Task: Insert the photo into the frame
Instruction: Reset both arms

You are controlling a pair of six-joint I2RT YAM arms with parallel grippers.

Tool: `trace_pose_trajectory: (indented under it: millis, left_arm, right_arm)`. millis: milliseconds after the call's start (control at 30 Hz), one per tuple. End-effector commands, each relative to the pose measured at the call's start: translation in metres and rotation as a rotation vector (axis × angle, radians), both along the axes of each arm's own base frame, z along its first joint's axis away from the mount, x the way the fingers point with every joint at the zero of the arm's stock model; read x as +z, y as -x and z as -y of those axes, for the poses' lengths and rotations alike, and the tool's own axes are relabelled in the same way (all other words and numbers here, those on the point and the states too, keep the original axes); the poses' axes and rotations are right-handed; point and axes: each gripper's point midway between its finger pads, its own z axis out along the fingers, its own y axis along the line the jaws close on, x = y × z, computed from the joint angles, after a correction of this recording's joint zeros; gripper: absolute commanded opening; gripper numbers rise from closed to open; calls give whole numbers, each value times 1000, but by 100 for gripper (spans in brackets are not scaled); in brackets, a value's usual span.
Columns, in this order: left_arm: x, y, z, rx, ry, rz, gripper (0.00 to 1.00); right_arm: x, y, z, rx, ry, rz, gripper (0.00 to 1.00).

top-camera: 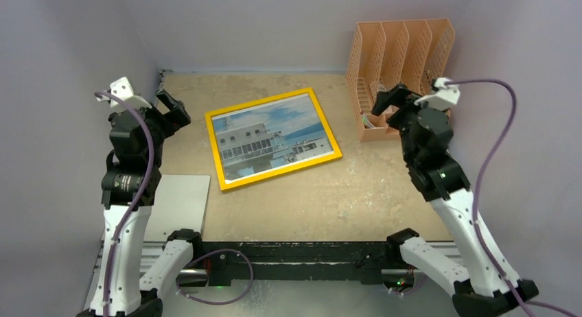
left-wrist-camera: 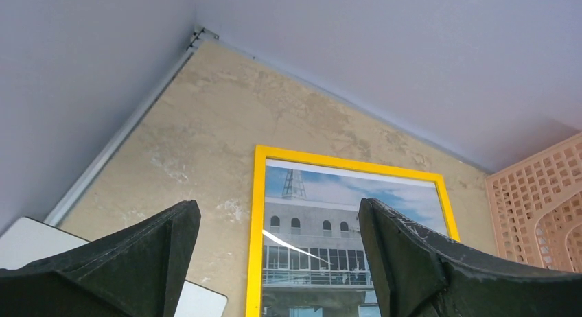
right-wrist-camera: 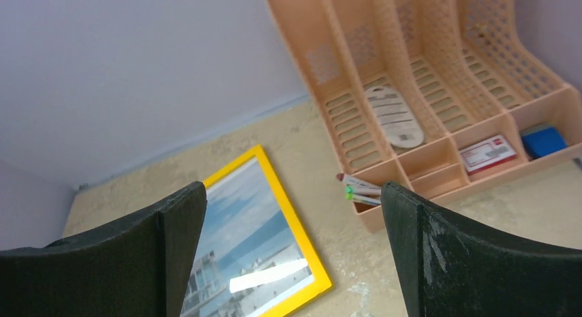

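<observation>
Now | photo (top-camera: 271, 137) inside frame (left-wrist-camera: 258, 235), flat on table (top-camera: 343, 193) | left gripper (left-wrist-camera: 276, 204) wide | right gripper (right-wrist-camera: 294, 186) wide

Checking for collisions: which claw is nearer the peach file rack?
Right. The right claw hovers at the rack's near left corner; the left claw is far off, past the frame's opposite side.

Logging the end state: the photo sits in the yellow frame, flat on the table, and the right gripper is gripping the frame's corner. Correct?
Not the last part. The right gripper holds nothing: its jaws stand open, raised near the rack, apart from the frame. The photo does sit in the frame, flat on the table. The top view shows it.
</observation>
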Motion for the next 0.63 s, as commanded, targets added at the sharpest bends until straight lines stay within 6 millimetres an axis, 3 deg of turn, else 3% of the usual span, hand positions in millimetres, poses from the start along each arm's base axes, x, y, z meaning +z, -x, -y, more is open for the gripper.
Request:
trace_pose_trajectory:
  millis: [0,100,300,467,600]
  left_arm:
    - [16,25,-3,-32,-85,-34,90]
    - [28,40,-5,-30,-98,-32,90]
    - [39,61,-6,-29,-93,-16,91]
    - [49,70,-6,-33,-97,13,92]
    - [50,73,-8,-23,-100,19,94]
  right_arm:
    - [26,39,49,-211,-62,80,99]
    - [41,64,69,-282,-90,117,99]
    - [49,88,80,-315,-163,131,99]
    - [56,91,79,-293,-160,149,99]
    - [48,83,73,-272,-141,112,99]
